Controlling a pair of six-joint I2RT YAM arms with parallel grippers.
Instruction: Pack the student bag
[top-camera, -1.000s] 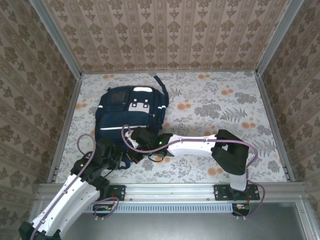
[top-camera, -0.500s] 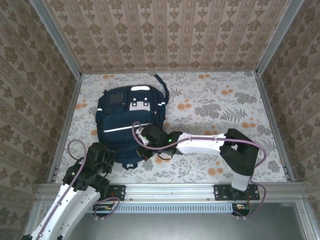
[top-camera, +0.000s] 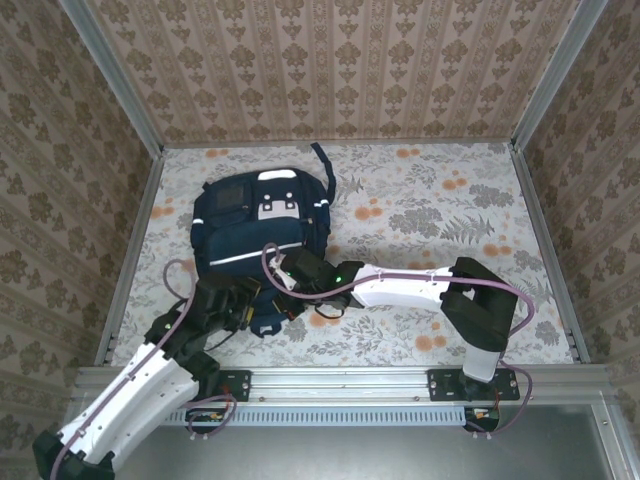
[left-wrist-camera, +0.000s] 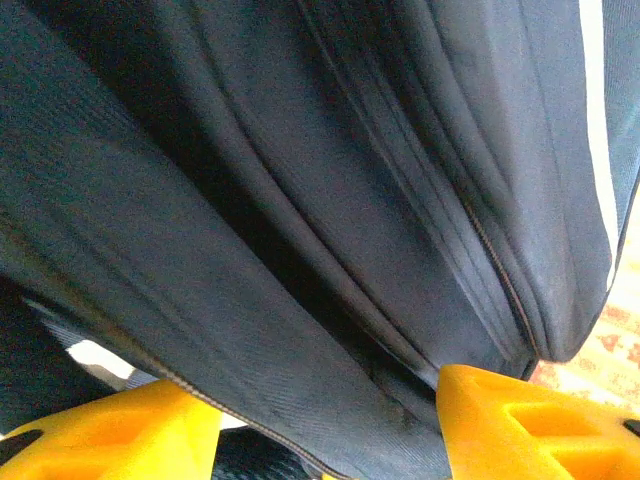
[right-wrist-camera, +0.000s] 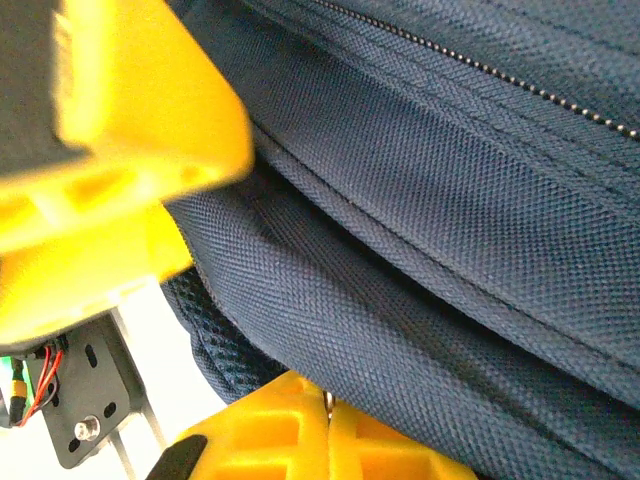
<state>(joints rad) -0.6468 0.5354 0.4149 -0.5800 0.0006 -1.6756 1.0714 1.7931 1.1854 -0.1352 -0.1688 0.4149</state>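
The right gripper (right-wrist-camera: 250, 300) is shut tight and pinches a fold of the student bag (top-camera: 255, 225). If it pulls hard, I think the cloth could slip out, or the whole bag could slide on the bench (top-camera: 450, 190). The left gripper (left-wrist-camera: 320, 400) is wide, with bag cloth between its fingers but not squeezed. The bag lies just ahead of both grippers, touching them.

The white left arm (top-camera: 140, 385) reaches forward, left gripper (left-wrist-camera: 320, 400) parted. The white right arm (top-camera: 400, 288) stretches leftward, right gripper (right-wrist-camera: 255, 290) clamped on the navy-blue fabric backpack (right-wrist-camera: 450, 200).
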